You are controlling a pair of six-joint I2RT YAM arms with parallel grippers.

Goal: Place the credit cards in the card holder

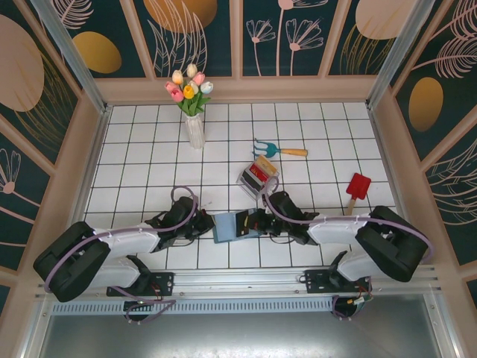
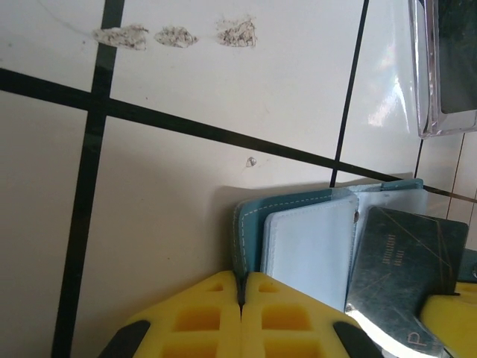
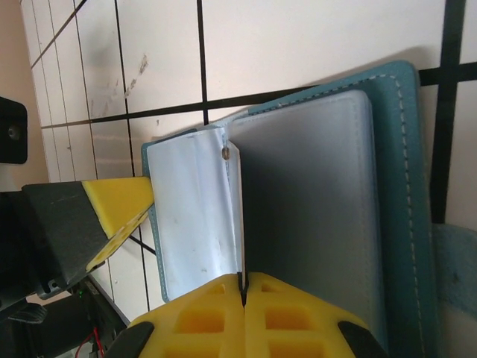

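Teal card holder (image 3: 406, 149) with pale stitching along its edge, grey-blue inside; credit card (image 2: 406, 261) dark grey with faint lettering; table (image 2: 186, 89) white tiles, black grid lines; tray (image 1: 242, 177) contents red and yellow.

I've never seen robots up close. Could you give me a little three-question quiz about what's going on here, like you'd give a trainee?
1. True or false: the teal card holder is folded shut.
2. What is the right claw pinching? A) a red card B) a grey card C) a yellow card
3. Fill in: the left claw is shut on the edge of the ___.

Key: 1 false, it lies open; 2 B; 3 card holder.
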